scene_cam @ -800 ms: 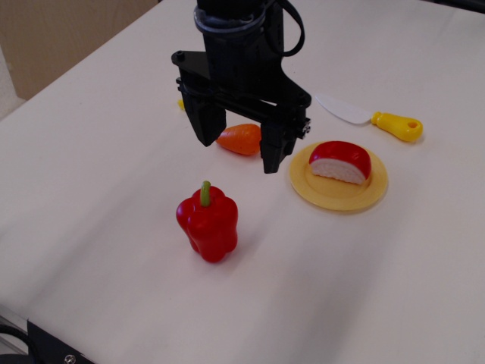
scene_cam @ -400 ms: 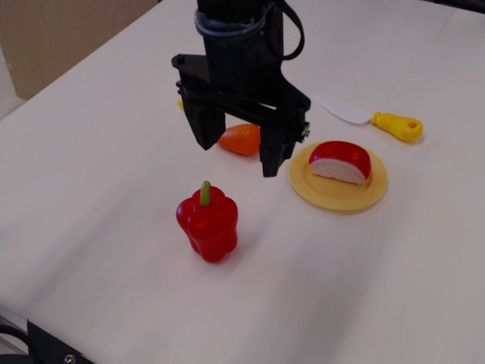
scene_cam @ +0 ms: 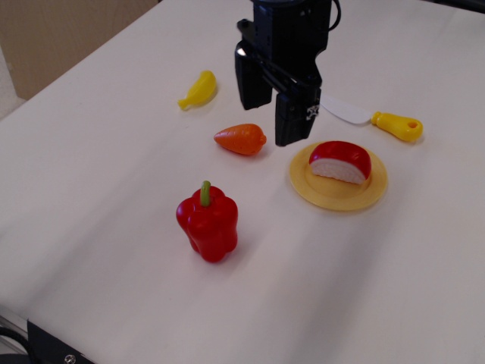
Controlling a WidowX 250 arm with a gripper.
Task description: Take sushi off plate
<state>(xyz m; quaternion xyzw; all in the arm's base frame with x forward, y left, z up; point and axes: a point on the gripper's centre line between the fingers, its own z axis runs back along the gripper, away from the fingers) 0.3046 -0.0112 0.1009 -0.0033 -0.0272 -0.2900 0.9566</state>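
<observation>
A pale counter [scene_cam: 114,174] is seen from above at an angle, with several toy foods laid out on it. Near the right side, a red-topped, white-based sushi [scene_cam: 340,161] is set on a round yellow plate [scene_cam: 333,197], toward the plate's far half, untouched. A black robot hand [scene_cam: 270,114] is hung from the top of the view, just left of the plate and behind it; its two fingers are spread apart with nothing gripped between them. One finger [scene_cam: 292,120] is seen close to the plate's left rim, apart from the sushi. An orange carrot-like toy [scene_cam: 240,139] is laid on the counter just left of the hand's fingers. A small yellow banana [scene_cam: 198,89] is placed farther back and to the left. A toy knife [scene_cam: 371,117] with a white blade and yellow handle is laid behind the plate. A red pepper [scene_cam: 208,222] with a green stem is stood upright in the foreground, well apart from the plate.
</observation>
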